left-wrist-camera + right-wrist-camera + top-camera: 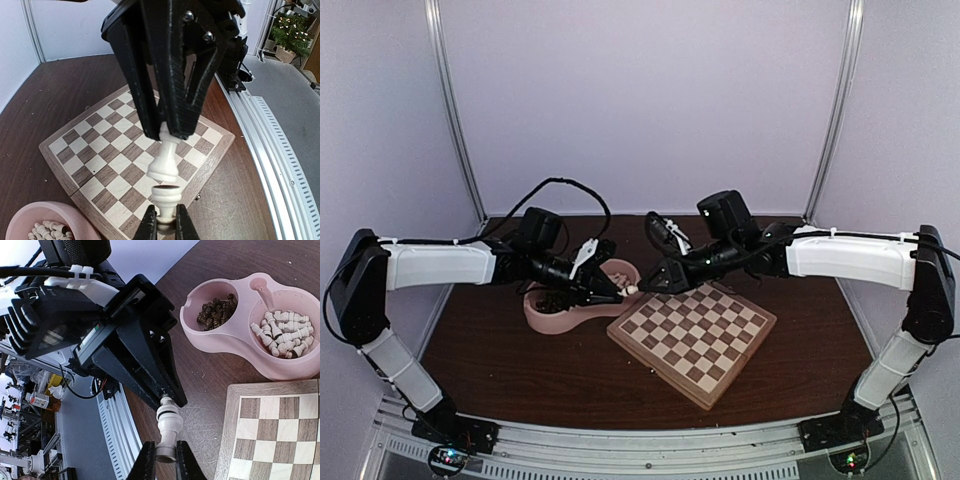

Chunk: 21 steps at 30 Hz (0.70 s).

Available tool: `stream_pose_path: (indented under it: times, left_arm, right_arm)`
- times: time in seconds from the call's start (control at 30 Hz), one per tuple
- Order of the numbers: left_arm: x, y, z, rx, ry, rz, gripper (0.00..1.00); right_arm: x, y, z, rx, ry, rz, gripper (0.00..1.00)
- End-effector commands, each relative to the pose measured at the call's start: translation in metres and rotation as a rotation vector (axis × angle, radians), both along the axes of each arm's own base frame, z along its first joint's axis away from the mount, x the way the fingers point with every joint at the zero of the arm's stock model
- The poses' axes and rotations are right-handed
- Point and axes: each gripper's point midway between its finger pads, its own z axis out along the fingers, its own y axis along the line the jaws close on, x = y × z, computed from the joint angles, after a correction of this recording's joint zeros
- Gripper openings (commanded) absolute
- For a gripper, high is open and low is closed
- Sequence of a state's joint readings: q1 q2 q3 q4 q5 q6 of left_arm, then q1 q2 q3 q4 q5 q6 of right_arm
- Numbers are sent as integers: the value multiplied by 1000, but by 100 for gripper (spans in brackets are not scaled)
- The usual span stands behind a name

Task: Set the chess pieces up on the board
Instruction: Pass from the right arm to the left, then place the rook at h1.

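Chess pieces [285, 335] of cream-white lie heaped in one bowl of a pink dish [235, 347], with dark brown pieces [217, 310] in the other bowl. One white piece [164, 167] is out of the dish, held off the dark worktop [520, 370] between the two arms. It sits between the dish and the board [692, 330], just beside the board edge that faces the dish.

The left gripper [166, 222] is clamped on the piece's wider end and the right gripper [169, 131] is pinched on its narrow end, so the piece bridges the two pairs of fingers end to end.

In the top view both arms reach inward from their bases at the near corners. Their white forearms run roughly level and point toward each other. The wrists tip down so the grippers meet nose to nose near the middle of the worktop. The board lies turned at an angle to the worktop's edges.
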<state>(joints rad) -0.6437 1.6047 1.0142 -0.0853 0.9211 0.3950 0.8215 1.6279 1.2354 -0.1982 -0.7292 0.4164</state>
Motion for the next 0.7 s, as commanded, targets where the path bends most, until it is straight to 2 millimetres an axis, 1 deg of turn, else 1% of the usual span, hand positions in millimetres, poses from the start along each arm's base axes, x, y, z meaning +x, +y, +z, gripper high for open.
stream_pose_path:
  times: [0.0,0.13,0.27,0.33,0.47,0.6,0.67]
  left_arm:
    - [2,1,1,36,-28,17,0]
    - [6,10,-8,126,-47,87,0]
    - [4,18,-22,285,-111,130,0]
    - [5,24,-32,380,-152,158,0]
    - [3,30,-41,468,-205,190,0]
    - [3,31,-45,524,-262,217,0]
    - [4,31,-46,547,-288,232,0]
  right_arm:
    - [1,-5,-1,-35,-35,-23,0]
    - [-4,-20,-20,-110,-17,-46,0]
    - [-13,-46,-46,-254,34,-96,0]
    - [-22,-62,-58,-333,62,-117,0]
    - [-44,-94,-79,-506,111,-161,0]
    - [-70,-115,-90,-647,143,-157,0]
    - [-79,-124,-95,-717,144,-153,0]
